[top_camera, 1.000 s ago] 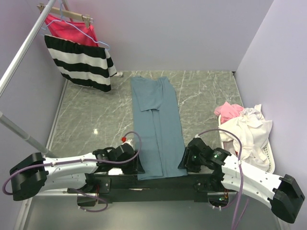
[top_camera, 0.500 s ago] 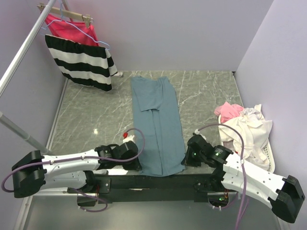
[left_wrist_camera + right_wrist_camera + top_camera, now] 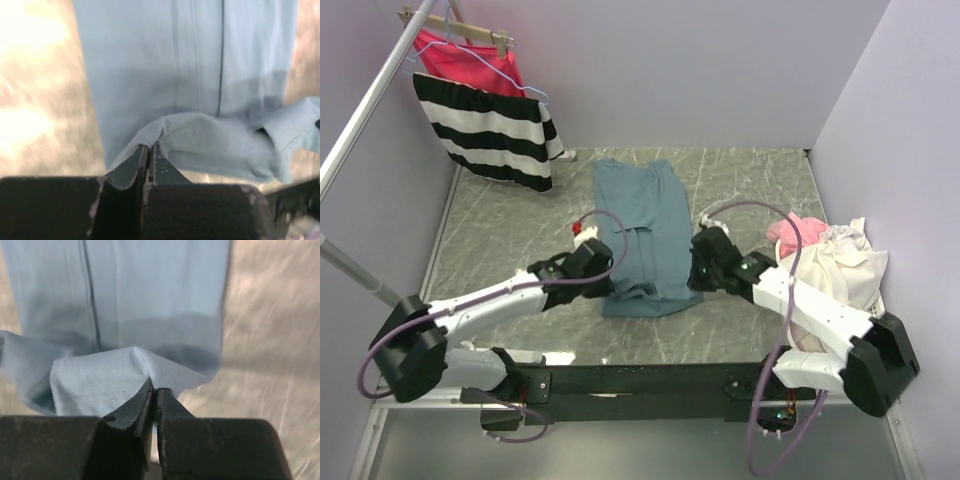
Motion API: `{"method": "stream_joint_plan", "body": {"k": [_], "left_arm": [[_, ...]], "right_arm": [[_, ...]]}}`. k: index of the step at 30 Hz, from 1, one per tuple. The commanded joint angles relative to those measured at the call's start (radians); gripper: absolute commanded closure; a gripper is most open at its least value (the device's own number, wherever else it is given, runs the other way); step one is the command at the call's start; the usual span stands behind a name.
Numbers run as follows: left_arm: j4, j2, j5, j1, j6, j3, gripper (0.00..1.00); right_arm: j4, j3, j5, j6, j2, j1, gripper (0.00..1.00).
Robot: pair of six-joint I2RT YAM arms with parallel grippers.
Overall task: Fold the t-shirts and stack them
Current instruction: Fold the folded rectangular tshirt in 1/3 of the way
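Top external view: the slate-blue t-shirt (image 3: 642, 215) is lying lengthwise down the middle of the grey marble table (image 3: 500, 250). Its far end is lying flat and reaching almost to the far edge. Its near end is raised and doubled back over the flat part, forming a slack, sagging fold between the two grippers. The left gripper (image 3: 609, 274) is holding the left edge of this raised end, and the right gripper (image 3: 693, 274) is holding the right edge. Both arms are reaching out from the near edge, one on each side of the shirt.

Left wrist view: the left gripper (image 3: 149, 153) is showing its fingers pressed together, with a corner of the t-shirt (image 3: 190, 65) pinched between the tips. The cloth is rising from the fingertips in a small peak, and the lifted hem is drooping away to the right above the flat layer.

Right wrist view: the right gripper (image 3: 154, 390) is likewise pressing its fingers together on a corner of the t-shirt (image 3: 150, 290). The gripped cloth is tenting up at the tips and casting a shadow on the flat layer beneath.

At the right edge of the table, a pile of white and pink clothes (image 3: 835, 262) is resting well apart from the shirt. At the far left, a black-and-white striped garment (image 3: 490, 130) and a red-pink garment (image 3: 470, 60) are hanging from a rail above the table.
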Motion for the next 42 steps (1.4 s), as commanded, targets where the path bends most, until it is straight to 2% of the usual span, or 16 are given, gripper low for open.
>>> {"method": "stream_joint_plan", "body": {"k": [1,7,10,11,12,14,16,17,20,21,22,28,35,39,42], "left_arm": [[0.087,0.080,-0.027,0.109,0.154,0.126,0.99],[0.147,0.262,0.039,0.243,0.240,0.254,0.99],[0.173,0.348,0.086,0.297,0.264,0.304,0.95],[0.175,0.388,0.093,0.306,0.270,0.326,0.93],[0.172,0.408,0.093,0.312,0.274,0.337,0.87],[0.165,0.456,0.091,0.332,0.277,0.354,0.66],[0.147,0.474,0.064,0.343,0.279,0.360,0.37],[0.142,0.474,0.044,0.344,0.280,0.362,0.33],[0.113,0.435,-0.028,0.351,0.276,0.357,0.21],[0.119,0.416,-0.029,0.351,0.280,0.350,0.13],[0.127,0.384,-0.013,0.351,0.284,0.345,0.01],[0.164,0.310,0.145,0.349,0.317,0.331,0.01],[0.202,0.328,0.448,0.348,0.319,0.311,0.00],[0.263,0.373,0.507,0.349,0.302,0.282,0.01],[0.279,0.420,0.533,0.349,0.296,0.291,0.01]], "right_arm": [[0.139,0.140,0.010,-0.160,0.128,-0.115,0.94],[0.164,0.365,-0.087,-0.259,0.412,-0.210,0.92],[0.158,0.465,-0.133,-0.282,0.542,-0.240,0.86],[0.154,0.488,-0.151,-0.289,0.603,-0.255,0.77],[0.142,0.512,-0.170,-0.292,0.634,-0.264,0.67],[0.125,0.571,-0.153,-0.299,0.696,-0.279,0.62],[0.128,0.585,-0.107,-0.296,0.705,-0.293,0.49],[0.130,0.583,-0.072,-0.291,0.689,-0.302,0.44],[0.168,0.545,-0.015,-0.296,0.601,-0.333,0.40],[0.173,0.539,-0.012,-0.300,0.581,-0.338,0.39],[0.170,0.533,-0.023,-0.311,0.564,-0.338,0.39],[0.136,0.511,-0.188,-0.309,0.507,-0.336,0.41],[0.121,0.436,-0.354,-0.271,0.483,-0.318,0.45],[0.141,0.405,-0.446,-0.260,0.491,-0.295,0.47],[0.133,0.410,-0.455,-0.259,0.501,-0.258,0.48]]}}
